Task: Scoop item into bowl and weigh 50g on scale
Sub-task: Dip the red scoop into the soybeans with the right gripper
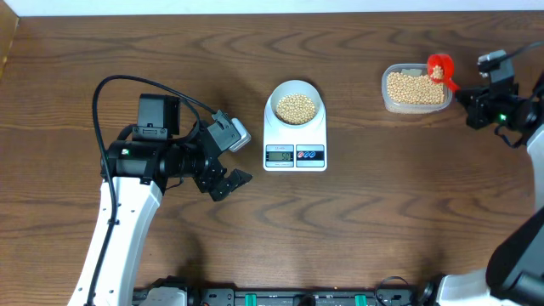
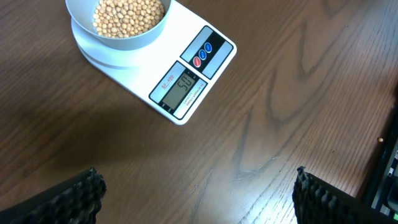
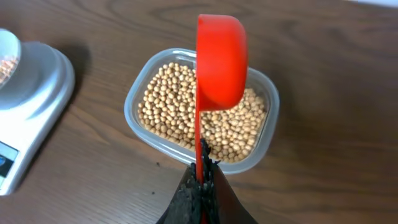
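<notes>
While right claw (image 3: 200, 186) clamps red scoop (image 3: 221, 62) over tub (image 3: 132, 102), tip any leftover beans (image 3: 174, 106) inside rim; left claw (image 2: 199, 193) gapes empty.

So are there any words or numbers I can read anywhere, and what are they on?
"50": on the grey display of the scale, seen at a slant.
Small print under the display: too blurred to read.
Marks on the three round buttons: too small to read.
Red label beside the display: "SF-400".
No other writing can be made out.

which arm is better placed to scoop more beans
Right: the right gripper is shut on the red scoop above the tub of beans. The left gripper is open and empty near the scale.
</notes>
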